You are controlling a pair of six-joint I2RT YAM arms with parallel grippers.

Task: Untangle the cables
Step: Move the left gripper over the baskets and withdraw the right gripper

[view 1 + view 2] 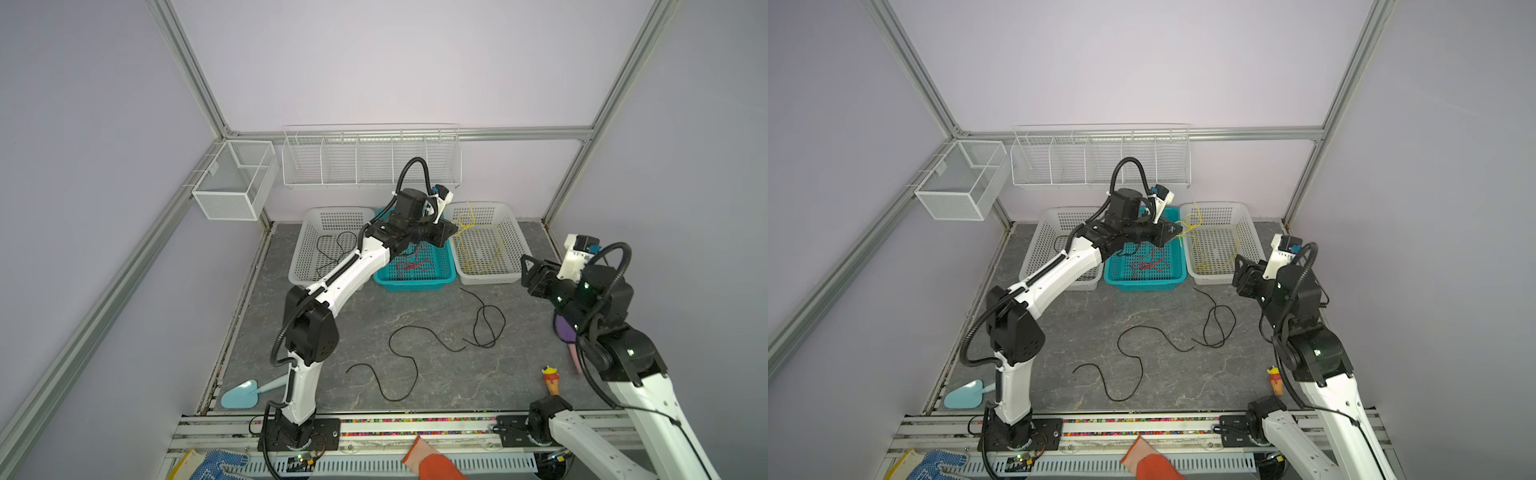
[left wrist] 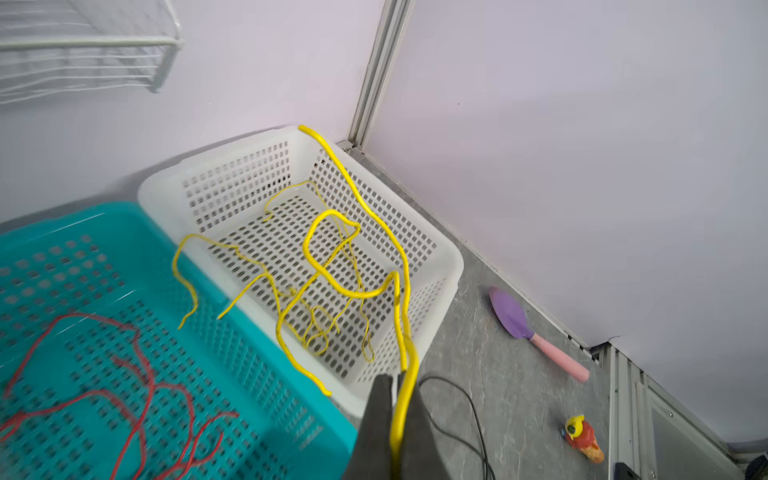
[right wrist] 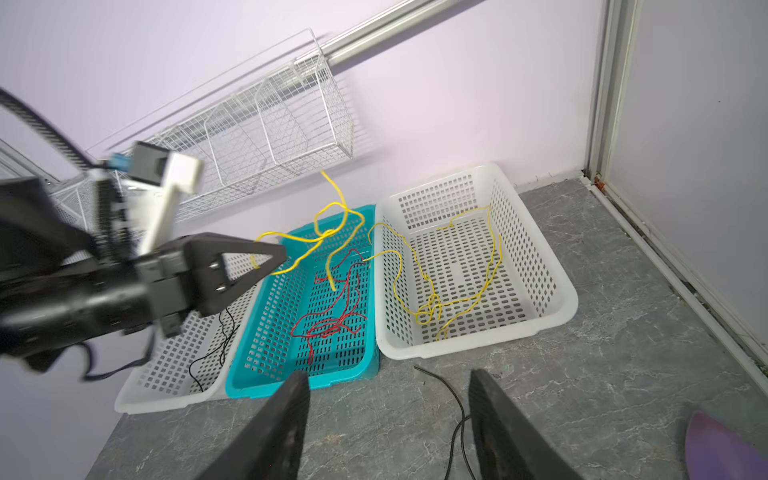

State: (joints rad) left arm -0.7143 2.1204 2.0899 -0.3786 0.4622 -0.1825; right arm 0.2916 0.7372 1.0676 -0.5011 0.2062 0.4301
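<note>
**Condition.** The left gripper (image 2: 394,380) is clamped on a yellow cable (image 2: 402,409) partway along it. The rest of that cable hangs in loose loops over the teal basket (image 1: 415,284), at the edge that borders the white basket (image 3: 478,345) on its right in both top views. The right gripper (image 3: 388,386) stands with its jaws apart and empty, near that white basket, over the table (image 1: 374,311).

**Task items.**
- Red cables (image 3: 332,324) lie inside the teal basket.
- A second yellow cable (image 3: 426,313) lies in that white basket.
- One black cable (image 1: 336,249) lies in the basket left of the teal one.
- Two more black cables (image 1: 415,365) lie on the table in front of it.

**Hazards, as judged.**
1. One free end of the held cable dangles low above the red cables. Letting go here, or sagging lower, would likely drop yellow onto red and make a new tangle.
2. The second yellow cable rises toward the teal basket's rim, close to the held loops. Whether the two are hooked together cannot be told. If they are, carrying the held cable onward would drag the other out of its basket.
3. The grip is on a thin, slick wire, so a quick swing could pull it free.
4. The stiff kinks could snag in the perforated basket walls.
5. The two black cables on the table lie close together, so a careless sweep by the right gripper could knot them.
</note>
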